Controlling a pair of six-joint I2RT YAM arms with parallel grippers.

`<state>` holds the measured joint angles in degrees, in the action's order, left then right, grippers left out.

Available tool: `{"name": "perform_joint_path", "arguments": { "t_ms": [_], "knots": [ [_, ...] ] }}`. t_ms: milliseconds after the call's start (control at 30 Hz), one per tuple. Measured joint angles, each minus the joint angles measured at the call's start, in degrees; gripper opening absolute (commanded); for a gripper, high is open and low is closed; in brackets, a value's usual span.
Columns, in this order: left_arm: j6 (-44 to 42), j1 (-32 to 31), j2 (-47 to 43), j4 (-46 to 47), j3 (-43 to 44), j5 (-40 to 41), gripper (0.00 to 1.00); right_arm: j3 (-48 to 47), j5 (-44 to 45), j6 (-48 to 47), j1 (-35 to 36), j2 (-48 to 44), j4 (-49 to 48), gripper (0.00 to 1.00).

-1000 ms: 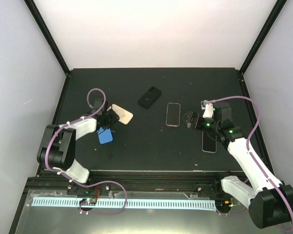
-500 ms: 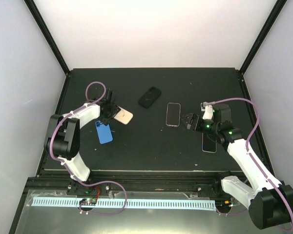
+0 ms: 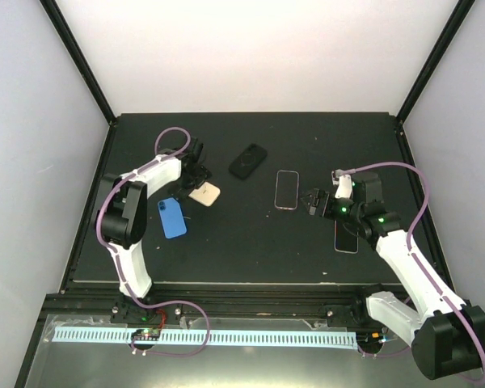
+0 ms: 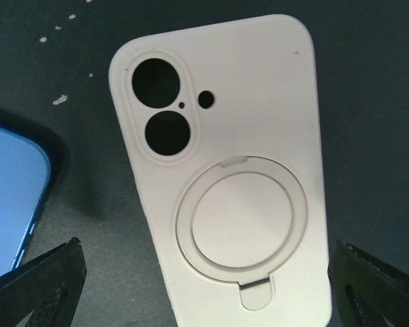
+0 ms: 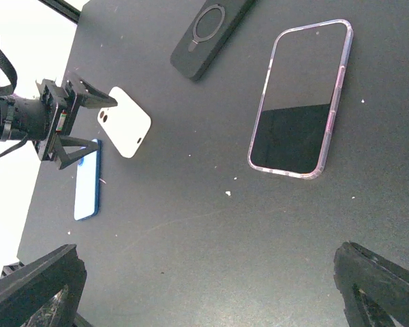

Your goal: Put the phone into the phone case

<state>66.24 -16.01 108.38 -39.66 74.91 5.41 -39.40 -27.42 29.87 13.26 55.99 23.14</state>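
A matte black tabletop (image 3: pixel 242 250), speckled with a few pale crumbs, sits inside plain white walls (image 3: pixel 250 56) framed by black corner posts (image 3: pixel 79 65).

The left claw (image 4: pixel 204 296) hangs close over the surface with its fingers spread wide, and it has hold of nothing. Directly beneath it lies the cream silicone phone case with a round ring stand (image 4: pixel 245 170). The case is flat, back up, and lies between the two fingertips without touching either. Just outside one fingertip, on the side nearer the arm bases, lies the blue rectangular phone (image 4: pixel 10 194). It is beside the case but apart from it.

The right claw (image 5: pixel 204 293) is also wide open and empty, over bare table. Ahead of it lies a glossy dark-faced phone with a clear pinkish rim (image 5: pixel 300 99). Farther ahead and to one side lies a black phone case with a ring stand (image 5: pixel 208 30). Behind this claw another dark phone (image 3: pixel 345 240) lies flat, partly covered by the right forearm.
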Motion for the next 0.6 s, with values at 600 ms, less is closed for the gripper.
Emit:
{"name": "perform_joint_path", "arguments": {
  "t_ms": [600],
  "knots": [
    [3.02, -0.76, 10.21, -6.19, 10.58, -0.07, 0.93, -0.04, -0.15, 0.0, 0.0, 1.36, -0.9, 1.0]
  ]
}}
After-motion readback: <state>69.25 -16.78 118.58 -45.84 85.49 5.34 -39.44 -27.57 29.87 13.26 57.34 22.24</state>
